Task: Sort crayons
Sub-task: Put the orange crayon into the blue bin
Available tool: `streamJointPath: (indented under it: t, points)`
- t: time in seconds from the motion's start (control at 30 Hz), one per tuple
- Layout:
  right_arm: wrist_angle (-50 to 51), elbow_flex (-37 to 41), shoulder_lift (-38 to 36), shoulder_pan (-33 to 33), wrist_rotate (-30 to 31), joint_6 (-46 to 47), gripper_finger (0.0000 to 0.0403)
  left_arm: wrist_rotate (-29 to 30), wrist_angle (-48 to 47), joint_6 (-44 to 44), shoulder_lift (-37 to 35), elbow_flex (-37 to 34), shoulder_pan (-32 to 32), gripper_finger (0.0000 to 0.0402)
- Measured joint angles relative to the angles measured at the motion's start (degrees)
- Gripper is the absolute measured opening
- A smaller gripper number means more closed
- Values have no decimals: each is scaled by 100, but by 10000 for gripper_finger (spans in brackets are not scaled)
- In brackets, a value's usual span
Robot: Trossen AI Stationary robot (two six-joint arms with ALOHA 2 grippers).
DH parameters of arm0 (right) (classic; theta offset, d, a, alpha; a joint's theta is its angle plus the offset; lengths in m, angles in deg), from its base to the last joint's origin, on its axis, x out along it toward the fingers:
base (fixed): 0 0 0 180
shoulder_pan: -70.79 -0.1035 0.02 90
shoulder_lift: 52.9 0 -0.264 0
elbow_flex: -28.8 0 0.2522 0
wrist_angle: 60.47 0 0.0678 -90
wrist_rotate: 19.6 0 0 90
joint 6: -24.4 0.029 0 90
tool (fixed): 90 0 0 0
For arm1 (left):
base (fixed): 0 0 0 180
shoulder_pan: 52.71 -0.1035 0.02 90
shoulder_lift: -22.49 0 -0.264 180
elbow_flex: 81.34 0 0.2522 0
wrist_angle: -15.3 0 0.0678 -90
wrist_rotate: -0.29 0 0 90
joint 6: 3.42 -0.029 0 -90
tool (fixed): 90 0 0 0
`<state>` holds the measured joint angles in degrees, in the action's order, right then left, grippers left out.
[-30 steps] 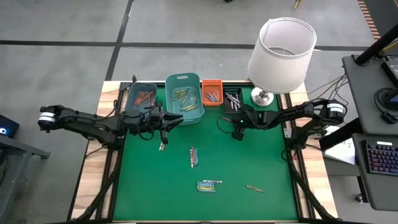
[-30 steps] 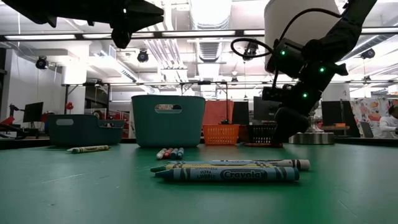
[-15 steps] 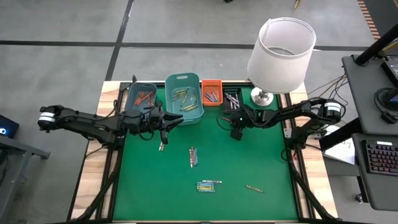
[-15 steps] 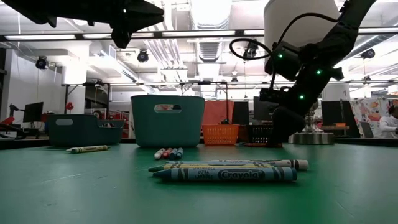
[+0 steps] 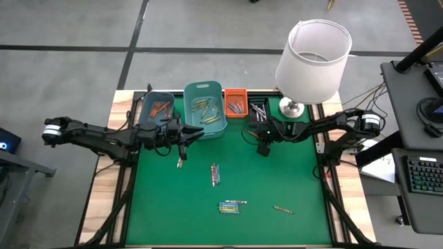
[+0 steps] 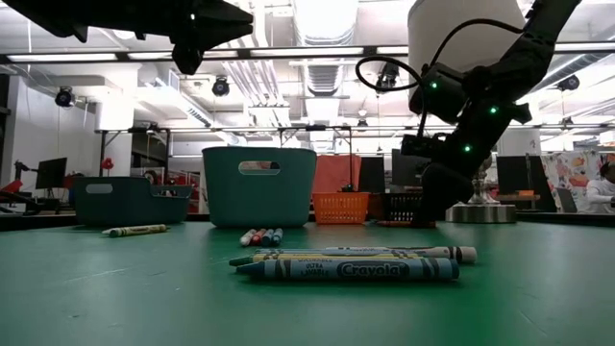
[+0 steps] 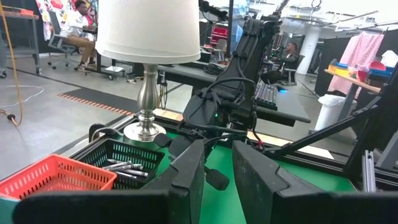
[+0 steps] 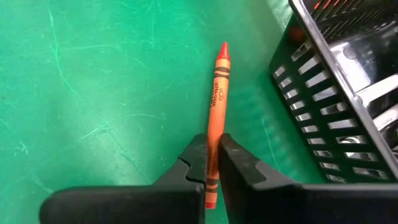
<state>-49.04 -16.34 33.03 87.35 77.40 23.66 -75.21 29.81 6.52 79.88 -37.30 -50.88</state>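
Note:
An orange-red crayon lies on the green mat beside the black bin, and my right gripper is shut on it, just in front of that bin in the high view. My left gripper hangs level and open in front of the teal bin, nothing between its fingers. Loose crayons lie on the mat: a pair, a small bunch, another bunch and a single one. My right gripper pinches the orange-red crayon's rear half between its two fingers. The fingers slant down from the table's right side and run along the crayon. Its pointed tip sticks out ahead of them, and the crayon seems to lie on the mat.
At the far edge stand a dark teal bin, the teal bin, an orange bin and the black bin, each with crayons inside. A lamp with a white shade stands at the far right corner. The mat's middle and near part hold only the loose crayons.
My right gripper has tipped slightly further down beside the black bin; my left arm has kept still.

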Motion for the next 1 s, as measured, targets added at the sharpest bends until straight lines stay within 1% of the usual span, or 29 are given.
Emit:
streamJointPath:
  t: [0.1, 0.2, 0.3, 0.47, 0.6, 0.7, 0.77, 0.9, 1.0]
  points:
    - [33, 5, -235, -9, -16, 16, 13, -2, 0, 2, 0, 0, 0, 67]
    - [194, 39, -553, -46, -385, 66, 12, -2, 5, 3, 6, 0, 7, 67]
    - [72, 31, -925, -86, -772, 156, 12, -4, 30, -7, 65, 0, 15, 67]
    - [-147, 28, -1318, -376, -920, 342, 12, -39, 329, -107, 360, 0, 92, 76]
    - [-899, 33, -1429, -679, -965, 390, 12, -56, 843, -227, 721, 0, 172, 98]
    - [-1721, 42, -1402, -906, -1220, 376, 12, -77, 1158, -354, 976, 0, 199, 123]
    - [-2458, 40, -1346, -1044, -1329, 330, 12, -226, 1395, -492, 1133, 0, 204, 140]
    - [-3779, 39, -1240, -1323, -1528, 117, 12, -721, 1823, -888, 1435, 0, 253, 162]
    - [-4485, 10, -1184, -1490, -1536, -76, 12, -779, 2049, -923, 1616, 0, 251, 168]
